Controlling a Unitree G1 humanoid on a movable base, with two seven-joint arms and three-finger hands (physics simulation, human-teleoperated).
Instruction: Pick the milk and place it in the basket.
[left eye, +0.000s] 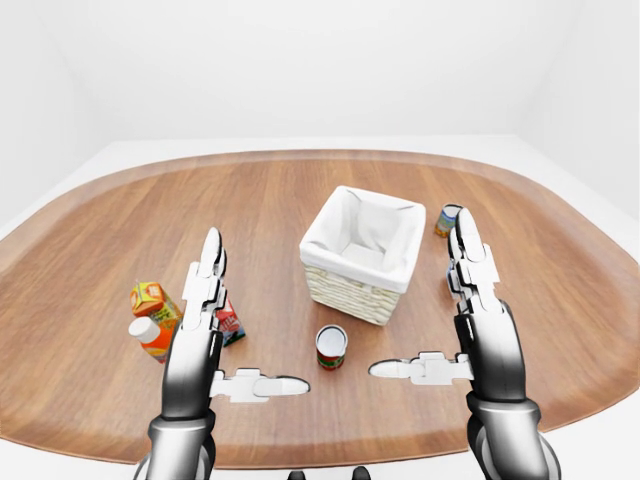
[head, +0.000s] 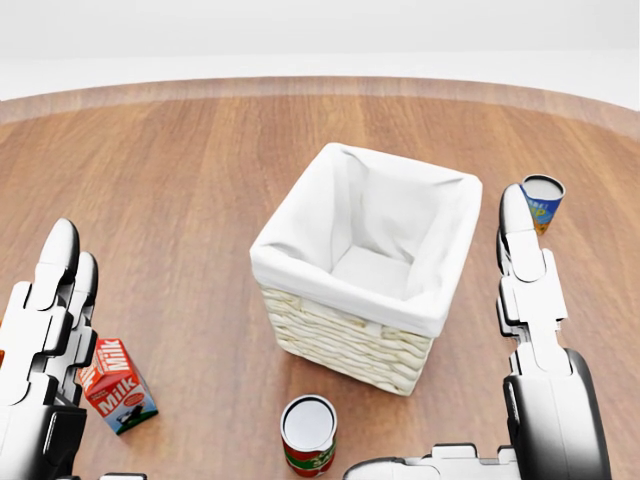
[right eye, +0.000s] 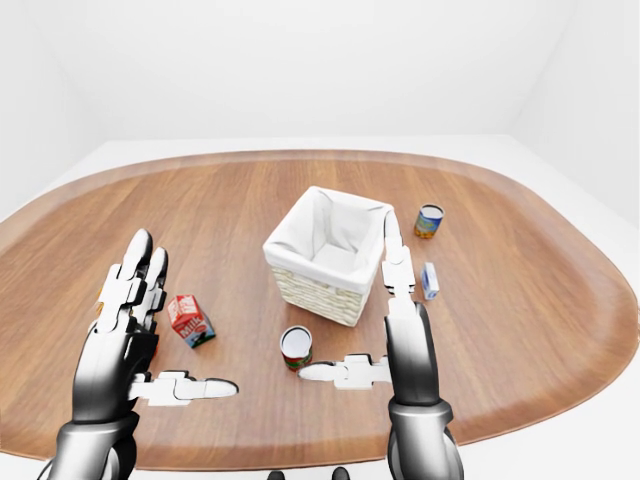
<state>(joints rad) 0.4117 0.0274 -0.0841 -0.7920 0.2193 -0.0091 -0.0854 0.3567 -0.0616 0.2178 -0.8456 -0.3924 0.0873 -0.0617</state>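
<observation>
The milk (head: 118, 385) is a small red carton standing on the wooden table at the lower left of the head view. My left hand (head: 62, 290) is held up flat just to its left, fingers spread and open; its edge covers part of the carton. The basket (head: 340, 340) is wicker with a white cloth lining and sits in the middle, with nothing in it. To the right of the basket, my right hand (head: 525, 270) is also raised flat and open, thumb pointing inward. Neither hand holds anything.
A red can (head: 308, 432) stands below the basket. A blue and yellow can (head: 541, 200) is at the right, behind my right fingertips. An orange juice carton (left eye: 150, 298) and an orange bottle (left eye: 150, 335) lie left of the milk. A small blue box (right eye: 429, 280) is right of the basket.
</observation>
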